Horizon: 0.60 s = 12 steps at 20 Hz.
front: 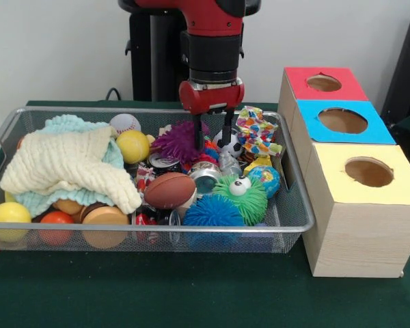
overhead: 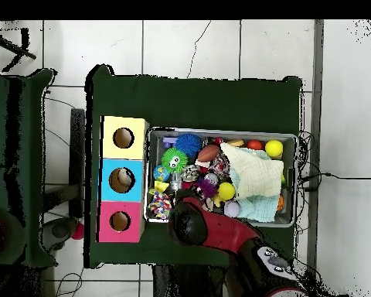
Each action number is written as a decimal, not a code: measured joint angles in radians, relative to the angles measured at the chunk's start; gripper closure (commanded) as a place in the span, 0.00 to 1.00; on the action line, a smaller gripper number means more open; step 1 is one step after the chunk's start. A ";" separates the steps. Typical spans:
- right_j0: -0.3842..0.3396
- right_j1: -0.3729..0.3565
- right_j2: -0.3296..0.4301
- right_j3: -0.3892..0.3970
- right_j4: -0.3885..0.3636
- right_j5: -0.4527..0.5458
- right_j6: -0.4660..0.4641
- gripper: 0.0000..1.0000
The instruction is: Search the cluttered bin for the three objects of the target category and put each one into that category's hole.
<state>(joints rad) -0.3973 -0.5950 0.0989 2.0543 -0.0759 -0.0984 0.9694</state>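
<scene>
Arm [front: 212,27] vertical over bin [front: 297,219], end effector [front: 214,128] (fingers parted) just right of purple spiky ball [front: 178,141], grasping nothing.

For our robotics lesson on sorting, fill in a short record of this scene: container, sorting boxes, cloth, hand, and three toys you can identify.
container: wire mesh bin, full of mixed toys
sorting boxes: three wooden boxes in a row beside the bin, tops red, blue and yellow, each with a round hole
cloth: cream and pale blue cloths piled at one end of the bin
hand: the hand is down over the bin's far side, near the purple spiky ball
toys: brown football; green fuzzy ball with eyes; baseball
</scene>
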 measured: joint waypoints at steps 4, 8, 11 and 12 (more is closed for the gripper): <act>-0.032 0.026 0.005 0.000 0.000 -0.014 0.000 0.00; -0.057 0.041 0.013 0.000 0.000 -0.014 0.000 0.00; -0.076 0.049 0.025 0.000 0.000 -0.014 0.000 0.00; -0.079 0.050 0.028 0.000 0.000 -0.014 0.000 0.00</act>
<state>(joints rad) -0.4765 -0.5449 0.1269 2.0539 -0.0755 -0.1128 0.9694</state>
